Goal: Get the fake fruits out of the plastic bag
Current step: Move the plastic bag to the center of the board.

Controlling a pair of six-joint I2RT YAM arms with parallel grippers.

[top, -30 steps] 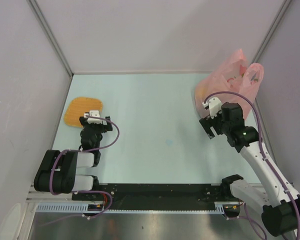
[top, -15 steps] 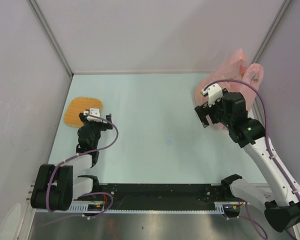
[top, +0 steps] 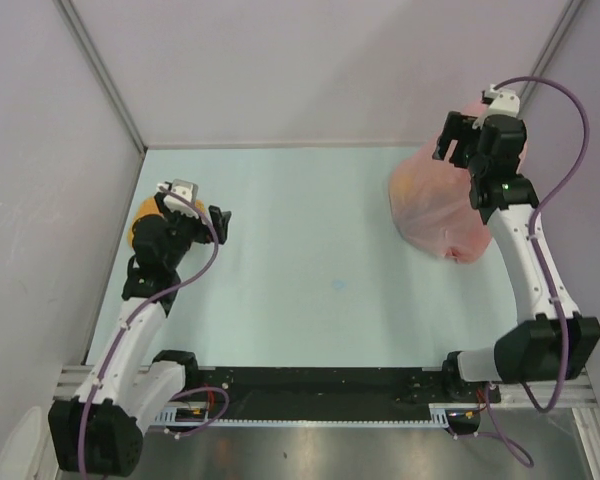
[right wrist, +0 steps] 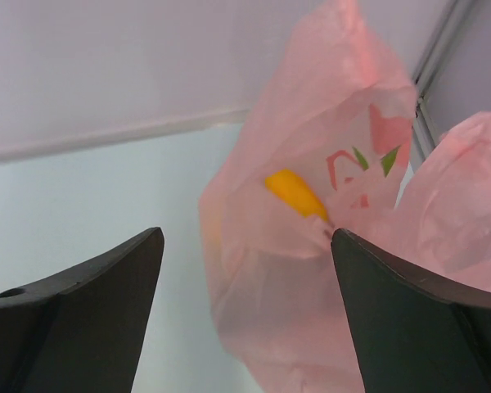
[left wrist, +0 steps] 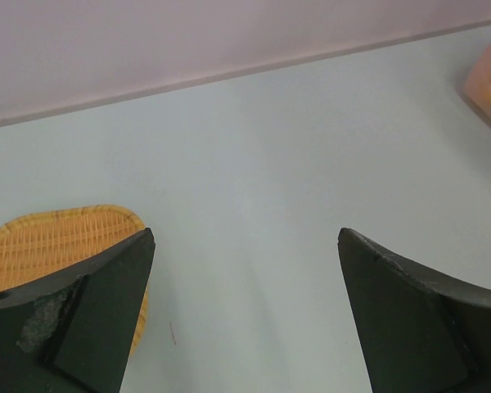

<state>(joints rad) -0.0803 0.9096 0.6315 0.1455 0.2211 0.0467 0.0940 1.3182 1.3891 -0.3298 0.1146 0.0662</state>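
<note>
Pink, thin and crinkly, the plastic bag [top: 435,210] sits slumped at the far right of the pale table [top: 320,250], close to the right wall. It is translucent, with a red and green print on its side.

Only the right wrist view shows what is inside. There the bag [right wrist: 311,278] lets one orange-yellow fruit [right wrist: 295,192] show through its open mouth, high up near the print. From above, this reads as no more than a warm tint on the bag's left flank, and no other fruit can be made out.

The left wrist view shows the weave of the orange-tan tray [left wrist: 57,241], which from above is mostly hidden under the left arm.

Counted, there is one bag, one tray and one fruit that can be seen.

The right gripper [top: 458,140] hangs above the bag's far top edge, its jaws spread wide and holding nothing. The left gripper [top: 198,212] is above the tray [top: 137,218], also wide open and empty.
</note>
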